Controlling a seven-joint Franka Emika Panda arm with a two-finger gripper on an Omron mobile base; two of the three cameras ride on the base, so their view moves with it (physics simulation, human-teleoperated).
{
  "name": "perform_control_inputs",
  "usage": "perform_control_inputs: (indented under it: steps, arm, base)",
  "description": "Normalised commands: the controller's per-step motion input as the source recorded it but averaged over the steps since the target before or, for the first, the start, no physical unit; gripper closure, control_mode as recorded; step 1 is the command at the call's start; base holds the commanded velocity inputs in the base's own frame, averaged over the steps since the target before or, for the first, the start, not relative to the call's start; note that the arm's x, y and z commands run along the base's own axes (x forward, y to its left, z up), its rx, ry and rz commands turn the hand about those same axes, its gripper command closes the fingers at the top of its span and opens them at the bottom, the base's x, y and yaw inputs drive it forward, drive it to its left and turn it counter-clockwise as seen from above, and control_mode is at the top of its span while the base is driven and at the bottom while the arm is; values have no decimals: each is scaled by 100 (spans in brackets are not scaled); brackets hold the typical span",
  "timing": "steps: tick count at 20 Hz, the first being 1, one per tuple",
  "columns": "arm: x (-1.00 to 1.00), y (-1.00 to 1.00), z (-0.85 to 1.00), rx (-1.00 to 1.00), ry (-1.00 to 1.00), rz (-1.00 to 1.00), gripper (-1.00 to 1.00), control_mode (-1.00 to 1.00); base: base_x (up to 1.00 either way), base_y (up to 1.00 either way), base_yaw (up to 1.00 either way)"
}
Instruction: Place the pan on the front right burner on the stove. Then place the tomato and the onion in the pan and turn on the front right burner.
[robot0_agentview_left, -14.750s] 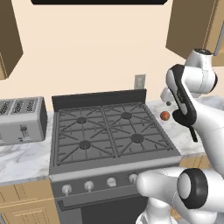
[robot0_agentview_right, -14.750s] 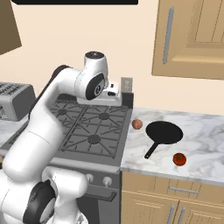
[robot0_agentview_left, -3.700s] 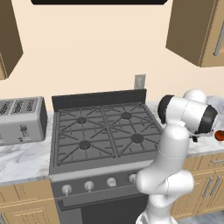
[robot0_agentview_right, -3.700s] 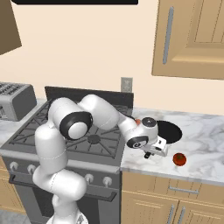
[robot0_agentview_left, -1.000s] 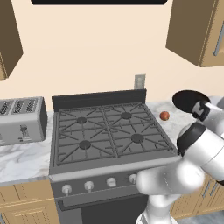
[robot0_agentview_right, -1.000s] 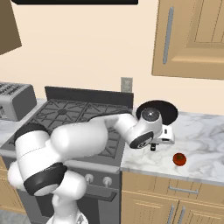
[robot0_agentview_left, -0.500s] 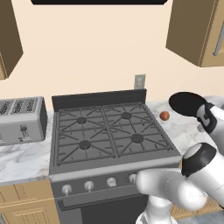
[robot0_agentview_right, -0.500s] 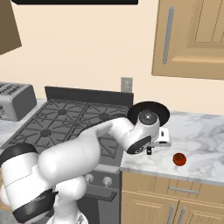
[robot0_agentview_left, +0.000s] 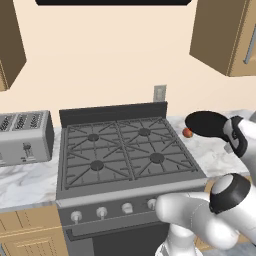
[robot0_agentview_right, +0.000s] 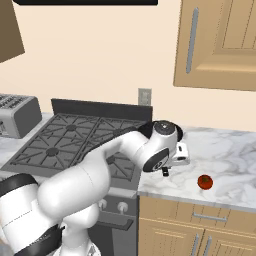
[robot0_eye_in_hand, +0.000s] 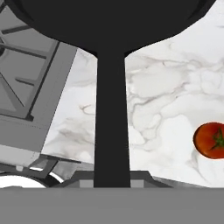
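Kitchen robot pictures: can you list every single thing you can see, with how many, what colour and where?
stove: one, dark grey, four burners, between the counters
front right burner: one, black, near right of the stove, nothing on it
knobs: a row, silver, on the stove front
pan: one, black, held up over the counter right of the stove
onion: one, reddish, on the counter by the stove's far right corner
tomato: one, red, on the marble counter to the right
toaster: one, silver, left of the stove
wall outlet: one, grey, behind the stove
cabinets: wooden, above and below
pincer: one, shut on the pan's handle
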Motion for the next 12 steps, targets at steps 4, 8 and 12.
perform_control_inputs:
  steps: [4,8,12]
  arm:
    - [-1,21,21,0,8,10,100,-100]
    - [0,13,29,0,1,7,100,-100]
    - [-1,7,16,0,0,6,100,-100]
  base:
    - [0,0,0]
    - [0,0,0]
    - [0,0,0]
